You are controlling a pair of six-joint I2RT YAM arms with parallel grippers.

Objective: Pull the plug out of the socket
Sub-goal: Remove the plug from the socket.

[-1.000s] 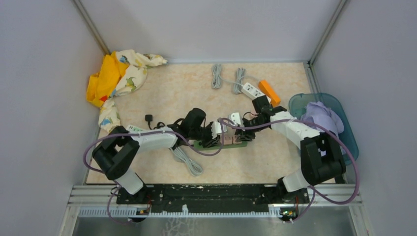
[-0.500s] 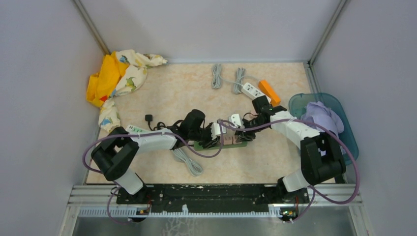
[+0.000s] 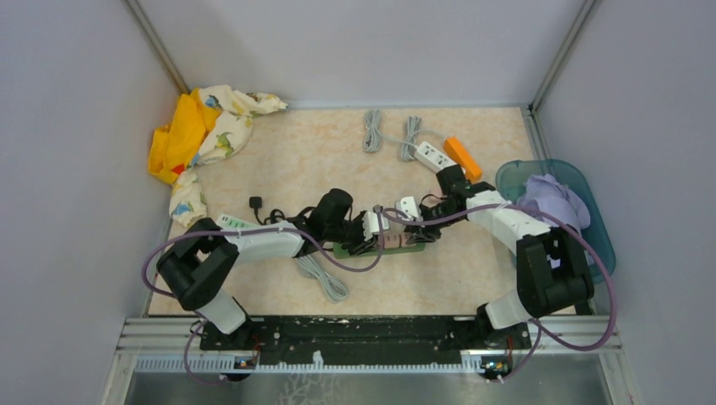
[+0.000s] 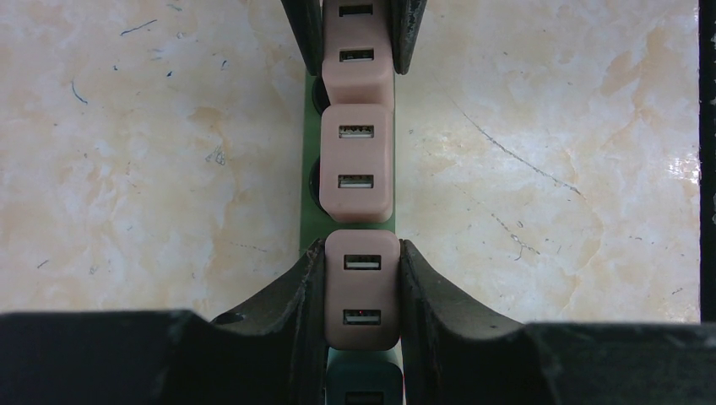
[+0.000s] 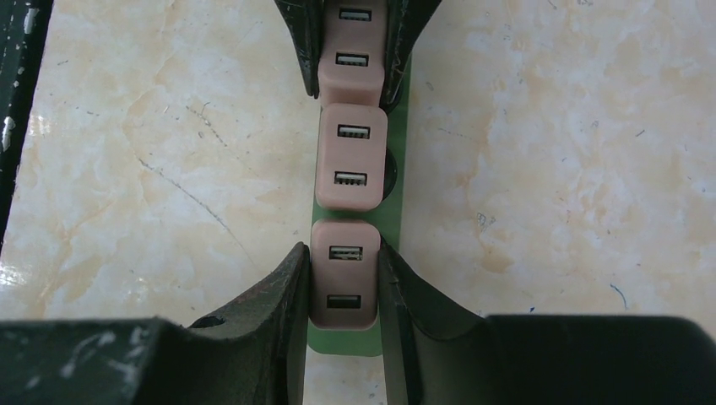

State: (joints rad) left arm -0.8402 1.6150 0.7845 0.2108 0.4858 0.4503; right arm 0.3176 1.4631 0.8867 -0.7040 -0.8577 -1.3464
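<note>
A green socket strip [image 3: 404,247] lies mid-table with three pink plugs in a row on it. My left gripper [image 4: 361,253] is shut on the pink plug [image 4: 361,291] at the strip's left end, fingers pressed on both its sides. My right gripper [image 5: 342,249] is shut on the pink plug [image 5: 344,274] at the right end, which still sits on the strip [image 5: 397,202]. The middle plug [image 4: 357,162] stands free between the two grippers. In the top view the grippers [image 3: 369,228] [image 3: 420,226] face each other across the strip.
A dark green plug [image 4: 363,384] sits just behind the left-held one. A grey cable coil [image 3: 321,274] lies near the strip. At the back are a white socket strip [image 3: 431,154], an orange block [image 3: 463,158] and cable coils [image 3: 371,131]. A teal bin [image 3: 591,228] stands right, cloth [image 3: 198,135] back left.
The right wrist has shifted slightly toward the strip's end. The left arm and the strip have stayed put.
</note>
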